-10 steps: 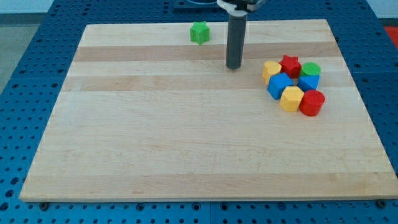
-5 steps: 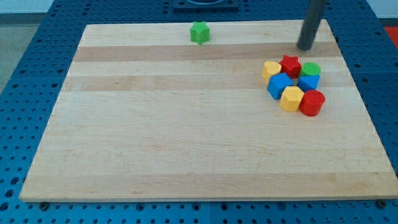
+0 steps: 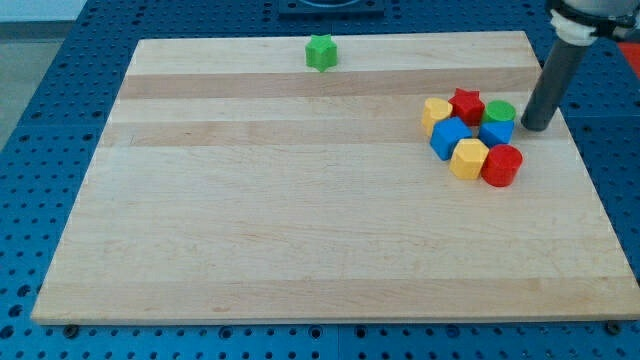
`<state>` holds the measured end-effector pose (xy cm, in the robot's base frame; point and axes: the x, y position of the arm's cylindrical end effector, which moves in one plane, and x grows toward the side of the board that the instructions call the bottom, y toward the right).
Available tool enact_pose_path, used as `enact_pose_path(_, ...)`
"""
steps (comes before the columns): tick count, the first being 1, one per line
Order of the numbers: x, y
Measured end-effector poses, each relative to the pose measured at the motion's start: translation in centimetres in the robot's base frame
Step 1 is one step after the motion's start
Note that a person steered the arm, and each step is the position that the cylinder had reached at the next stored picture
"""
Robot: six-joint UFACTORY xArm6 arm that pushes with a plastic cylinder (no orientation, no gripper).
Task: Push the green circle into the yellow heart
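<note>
The green circle (image 3: 500, 110) sits at the right end of a tight cluster of blocks at the board's right. The yellow heart (image 3: 435, 112) is at the cluster's left end, with a red star (image 3: 466, 104) between the two. My tip (image 3: 536, 126) rests on the board just to the right of the green circle, a small gap from it. Below them lie two blue blocks (image 3: 450, 137) (image 3: 497, 131), a yellow hexagon (image 3: 468, 158) and a red block (image 3: 501, 165).
A green star (image 3: 321, 52) sits alone near the top edge of the wooden board (image 3: 300, 200). My tip stands close to the board's right edge. A blue pegboard surface surrounds the board.
My tip has travelled from the board's upper middle to the right, then down, and now stands beside the green circle. No block has moved.
</note>
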<state>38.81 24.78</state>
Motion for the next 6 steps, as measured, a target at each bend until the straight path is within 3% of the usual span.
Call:
enact_pose_path(3, 0.2, -6.6)
enact_pose_path(6, -2.7, -7.4)
